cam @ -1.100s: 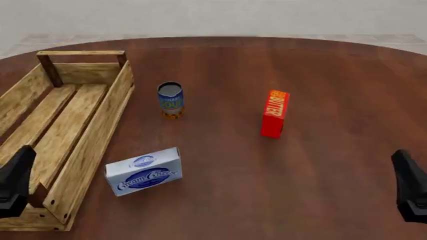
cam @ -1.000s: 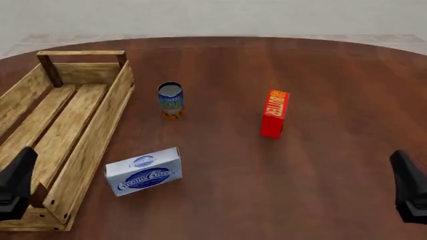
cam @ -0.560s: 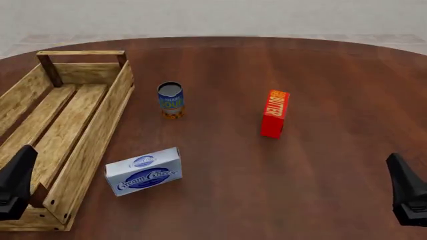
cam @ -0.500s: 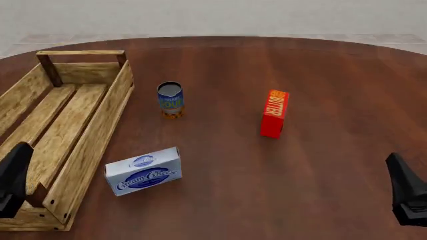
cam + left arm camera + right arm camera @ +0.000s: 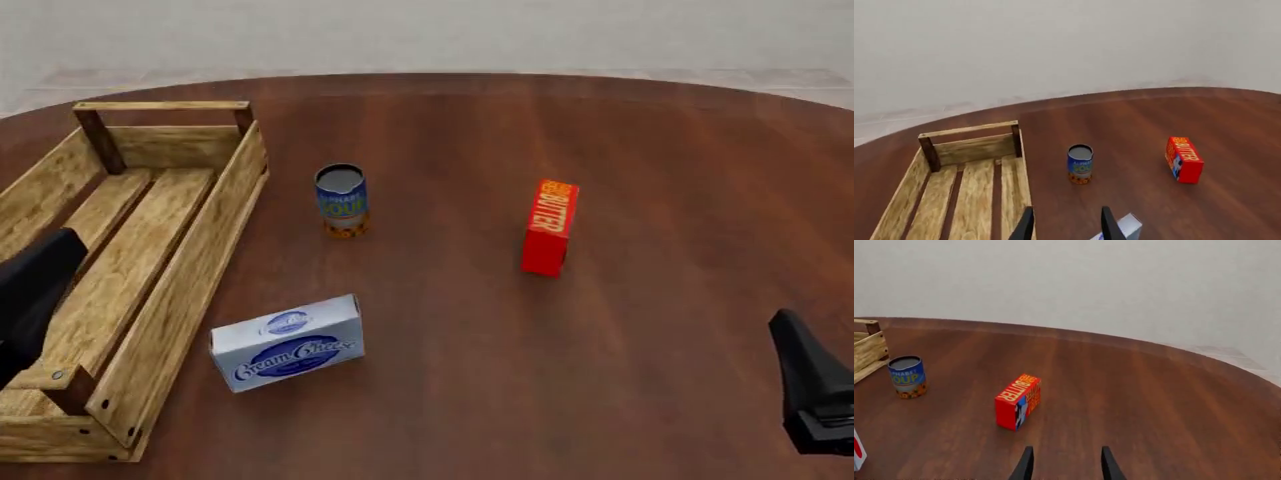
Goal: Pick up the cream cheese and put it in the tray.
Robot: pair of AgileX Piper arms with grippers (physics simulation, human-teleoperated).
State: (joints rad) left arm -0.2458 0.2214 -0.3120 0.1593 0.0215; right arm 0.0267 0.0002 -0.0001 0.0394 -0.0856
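Cut off at the front view's edges: left gripper (image 5: 30, 300) over the tray (image 5: 174, 290), right gripper (image 5: 814, 395) low right. Fingertips apart, nothing between them, in both wrist views. Cream cheese (image 5: 287, 343) flat on table (image 5: 641, 180) beside tray, untouched.

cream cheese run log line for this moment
cream cheese: on table beside tray | left gripper: open, empty | right gripper: open, empty
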